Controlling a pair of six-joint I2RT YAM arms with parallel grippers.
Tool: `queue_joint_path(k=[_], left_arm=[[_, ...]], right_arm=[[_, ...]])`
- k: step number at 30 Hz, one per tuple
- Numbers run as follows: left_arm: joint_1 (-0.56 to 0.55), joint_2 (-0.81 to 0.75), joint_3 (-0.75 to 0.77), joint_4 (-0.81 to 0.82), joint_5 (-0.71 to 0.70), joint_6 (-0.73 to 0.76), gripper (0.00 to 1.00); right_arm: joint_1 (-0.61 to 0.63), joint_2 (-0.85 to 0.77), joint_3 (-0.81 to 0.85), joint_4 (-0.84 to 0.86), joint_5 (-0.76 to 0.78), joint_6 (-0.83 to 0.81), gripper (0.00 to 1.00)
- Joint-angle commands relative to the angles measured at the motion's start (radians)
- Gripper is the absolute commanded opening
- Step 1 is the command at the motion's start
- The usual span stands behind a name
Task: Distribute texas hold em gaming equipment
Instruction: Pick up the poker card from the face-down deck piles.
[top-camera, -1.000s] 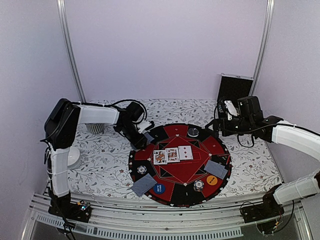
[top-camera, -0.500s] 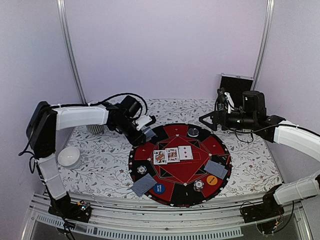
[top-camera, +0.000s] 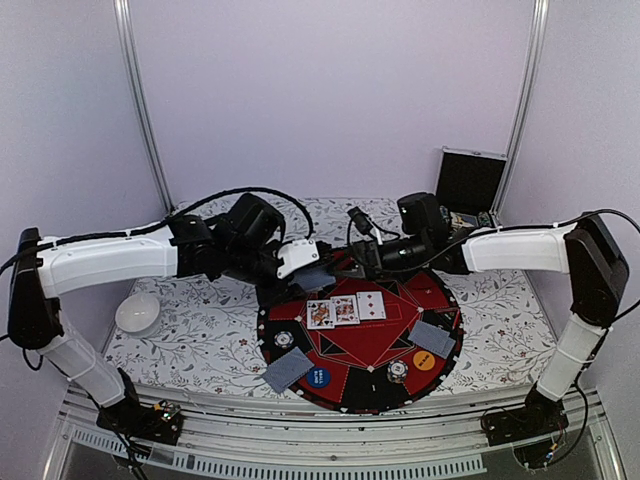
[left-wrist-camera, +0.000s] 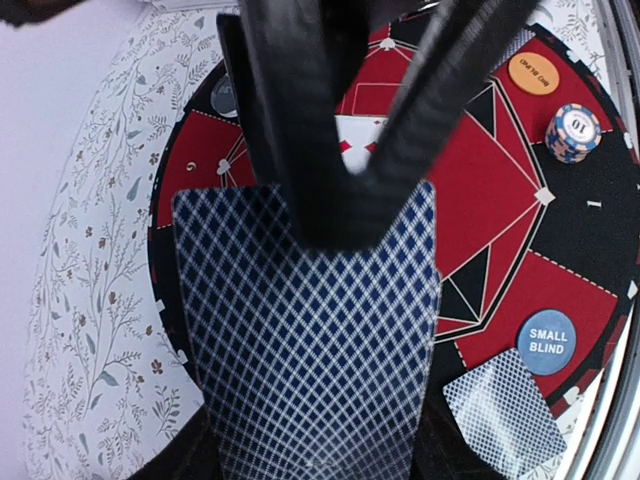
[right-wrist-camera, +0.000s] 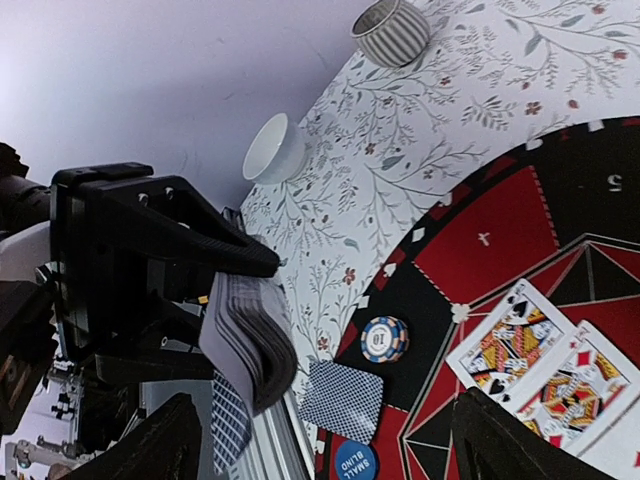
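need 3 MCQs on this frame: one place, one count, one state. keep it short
1. The blue marker disc lies: A) on the near-left part of the mat B) on its far edge C) off it
2. Face-up cards at its centre: A) two B) three C) five
3. The left gripper is: A) open, empty B) shut on the deck of cards C) out of view
Key: 1A, beside the near-left face-down cards; 2B, three in a row; 3B, it pinches the deck.
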Motion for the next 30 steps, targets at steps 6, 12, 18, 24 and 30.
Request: queue_joint_path(k=[6,12,18,24,30], left_arm=[[-0.015,-0.014,-0.008,0.015,-0.061,0.033,0.52],[-0.015,-0.009,-0.014,0.016,-0.071,0.035,0.52],[-0.016,-0.004,-0.012,0.016,-0.061,0.034,0.52],[-0.015,-0.002,-0.021,0.016,-0.067,0.035,0.51],[-0.015,-0.002,-0.042,0.021,-0.081,0.043,0.52]], right_arm=[[0.05,0.132,0.134,0.06,-0.07,0.024,0.72],[0.049,0.107,0.127,0.0,-0.004,-0.006,0.34],[0.045,0.08,0.14,-0.093,0.069,-0.061,0.15],[0.041,0.062,0.145,-0.117,0.062,-0.077,0.03],[0.027,0.031,0.146,-0.16,0.072,-0.095,0.02]])
